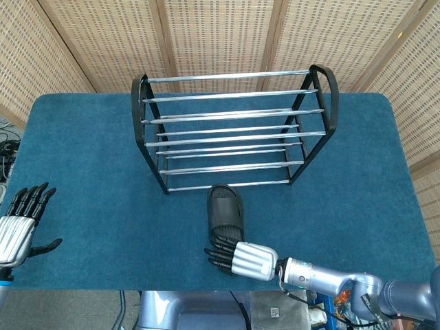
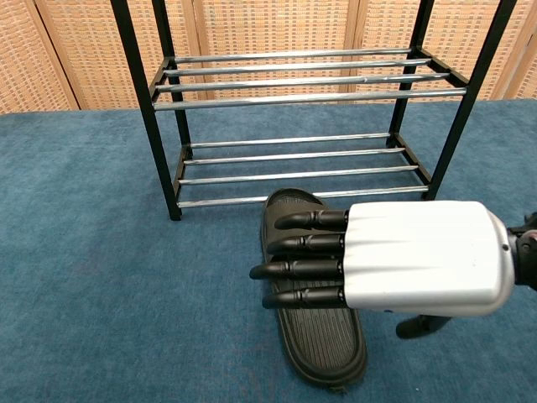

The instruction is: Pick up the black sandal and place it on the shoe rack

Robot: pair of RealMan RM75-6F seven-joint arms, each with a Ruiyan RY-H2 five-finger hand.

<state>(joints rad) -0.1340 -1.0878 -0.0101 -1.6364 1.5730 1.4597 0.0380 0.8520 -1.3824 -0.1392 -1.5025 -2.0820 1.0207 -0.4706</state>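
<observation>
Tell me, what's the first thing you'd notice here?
The big silver-and-black right hand, stretched flat with straight fingers across the black rubber sandal on the blue carpeted table. Just behind the sandal stands the black-framed shoe rack with shiny metal bars, with nothing on its shelves.

— What stands behind the bench (image 1: 82, 158)?

— A folding screen (image 1: 220, 34) of woven tan panels in wooden frames, angled panel to panel.

— And the bench itself?

— Covered in blue carpet-like cloth with rounded corners. Light is even and soft. At the far left edge, some dark cables (image 1: 5, 148) lie on the floor.
</observation>
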